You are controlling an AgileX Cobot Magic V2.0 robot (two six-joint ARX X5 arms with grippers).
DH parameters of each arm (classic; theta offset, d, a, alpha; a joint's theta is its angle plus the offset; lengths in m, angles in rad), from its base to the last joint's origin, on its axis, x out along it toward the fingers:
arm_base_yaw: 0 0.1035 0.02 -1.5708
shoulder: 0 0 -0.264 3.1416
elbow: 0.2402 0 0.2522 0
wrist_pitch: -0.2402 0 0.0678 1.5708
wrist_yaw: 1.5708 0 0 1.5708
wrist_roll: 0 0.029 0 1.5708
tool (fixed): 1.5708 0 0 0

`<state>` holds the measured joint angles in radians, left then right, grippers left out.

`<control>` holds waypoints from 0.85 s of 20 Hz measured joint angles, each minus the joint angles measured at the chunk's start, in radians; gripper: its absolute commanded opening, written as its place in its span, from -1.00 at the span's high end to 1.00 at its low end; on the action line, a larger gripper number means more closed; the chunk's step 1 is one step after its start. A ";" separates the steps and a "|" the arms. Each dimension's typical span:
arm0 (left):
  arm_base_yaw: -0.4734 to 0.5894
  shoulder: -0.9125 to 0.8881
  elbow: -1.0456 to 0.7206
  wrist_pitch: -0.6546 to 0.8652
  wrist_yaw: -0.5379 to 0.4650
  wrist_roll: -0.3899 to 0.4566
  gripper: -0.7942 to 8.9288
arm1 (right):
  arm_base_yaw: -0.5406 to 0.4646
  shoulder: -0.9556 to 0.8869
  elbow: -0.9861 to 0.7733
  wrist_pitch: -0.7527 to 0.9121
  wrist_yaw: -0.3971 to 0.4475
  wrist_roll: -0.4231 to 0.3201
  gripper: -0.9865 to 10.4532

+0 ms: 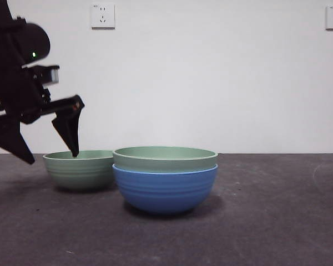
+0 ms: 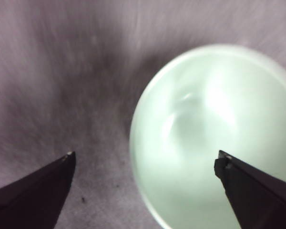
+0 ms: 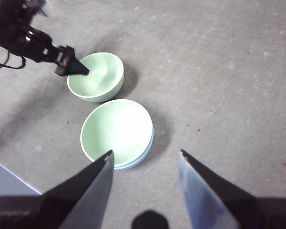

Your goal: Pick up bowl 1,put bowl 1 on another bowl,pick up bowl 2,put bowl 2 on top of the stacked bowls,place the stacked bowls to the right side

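pale green bowl 2 (image 1: 80,169) alone on bench (image 1: 277,221), at 9 o'clock of blue bowl (image 1: 164,189) stack. left pincer (image 2: 145,160) wide open, empty, straddling rim. likely light, rigid, slick; pinch rim wall. right pincer (image 3: 145,160) open, waiting.

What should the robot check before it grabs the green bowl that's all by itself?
1. Left gripper open: ok.
2. Jaws astride the lone green bowl's rim, one inside, one outside: ok by the left wrist view.
3. One green bowl already nested in the blue bowl: ok.
4. Right gripper held away from both bowls: ok.
5. Jaws low enough to grip: ok.
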<state>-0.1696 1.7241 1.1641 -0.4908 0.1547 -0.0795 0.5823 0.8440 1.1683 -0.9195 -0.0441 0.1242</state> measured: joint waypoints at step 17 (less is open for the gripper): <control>0.000 0.006 0.001 0.000 -0.014 -0.004 0.85 | 0.000 0.000 0.000 0.000 0.048 0.004 0.43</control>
<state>-0.1696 1.7306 1.1648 -0.4911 0.1402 -0.0834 0.5823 0.8440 1.1683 -0.9199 0.0036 0.1280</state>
